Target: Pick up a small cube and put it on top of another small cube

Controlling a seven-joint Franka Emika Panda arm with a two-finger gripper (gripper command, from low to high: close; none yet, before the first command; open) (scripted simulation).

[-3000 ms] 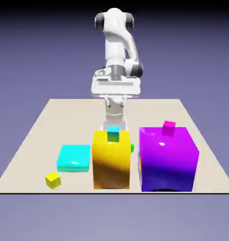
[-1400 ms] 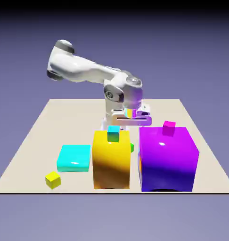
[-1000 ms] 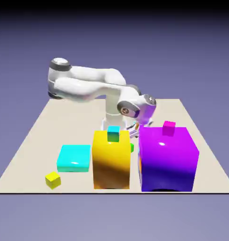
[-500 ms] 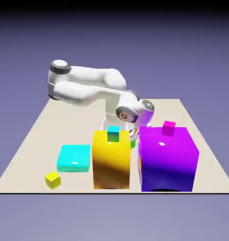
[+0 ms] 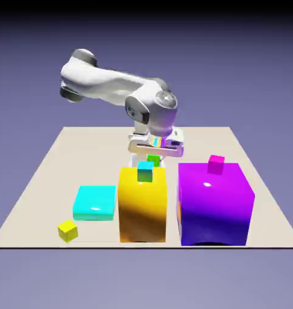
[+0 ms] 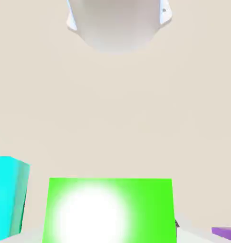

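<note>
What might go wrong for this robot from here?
The green cube could slip from the gripper while raised. If carried too low, it might knock the teal cube off the yellow block. The magenta cube, perched on the purple block, could be bumped too.

the pale table (image 5: 200,142) carries blocks and a yellow cube (image 5: 67,230).
</note>
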